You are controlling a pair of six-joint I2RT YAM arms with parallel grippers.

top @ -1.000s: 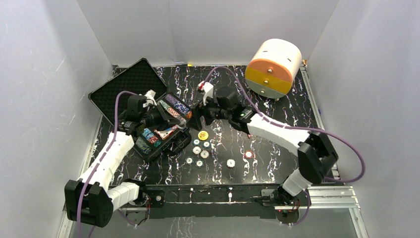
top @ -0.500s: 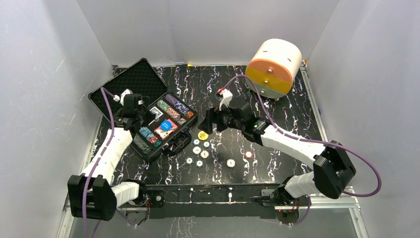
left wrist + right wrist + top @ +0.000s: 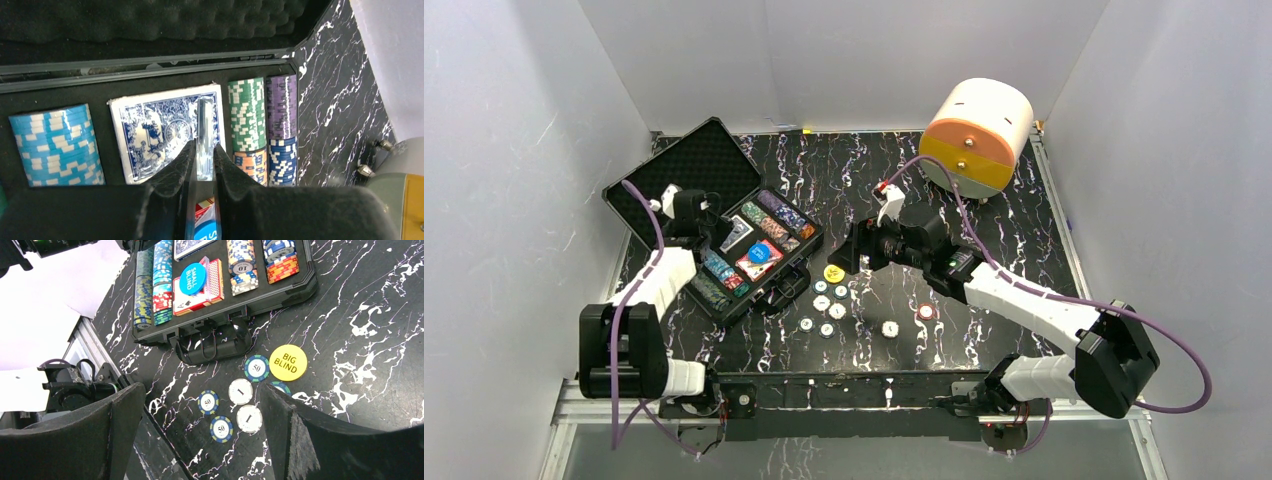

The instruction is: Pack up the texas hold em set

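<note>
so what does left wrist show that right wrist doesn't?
Left wrist only: foam lid, purple chip stack, and the shut left hand. Right wrist only: loose chips on the table, yellow BIG BLIND button, blue SMALL BLIND button, carry handle. Both: the black case with rows of chips inside.

One black rectangular hard case (image 3: 686,165), two card decks (blue-backed deck (image 3: 150,135), red-backed deck (image 3: 216,275)), eight loose small round chips (image 3: 890,328), one yellow round button (image 3: 288,362), one blue round button (image 3: 192,277), one orange-and-white cylinder (image 3: 979,125).
</note>
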